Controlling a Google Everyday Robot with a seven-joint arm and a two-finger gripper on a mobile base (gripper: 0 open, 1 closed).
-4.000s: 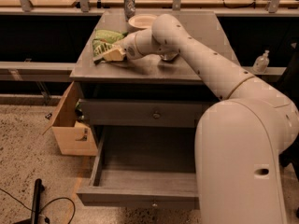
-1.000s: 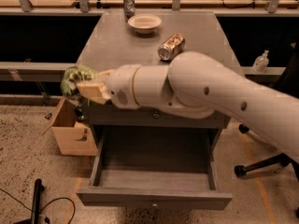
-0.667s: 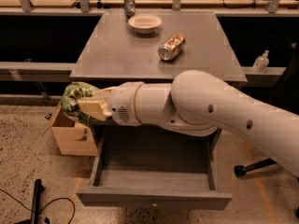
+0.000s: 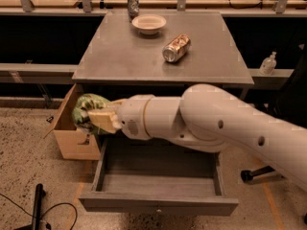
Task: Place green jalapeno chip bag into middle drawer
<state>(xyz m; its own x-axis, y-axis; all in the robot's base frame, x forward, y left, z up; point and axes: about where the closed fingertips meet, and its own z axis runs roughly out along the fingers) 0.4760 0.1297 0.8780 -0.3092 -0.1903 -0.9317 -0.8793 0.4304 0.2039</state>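
I count one green jalapeno chip bag [image 4: 86,110], pinched in my gripper [image 4: 103,120] and bulging off its left tip, too crumpled to show a long axis. One middle drawer [image 4: 158,206] lies open below-right. Beyond the gripper: one can [image 4: 176,48], one bowl [image 4: 149,24].

Gripper [image 4: 98,119], chip bag [image 4: 86,108] in jaws, under table [image 4: 120,56] front-left edge; middle drawer [image 4: 158,205] out below table; can [image 4: 176,48], bowl [image 4: 149,23] on table.
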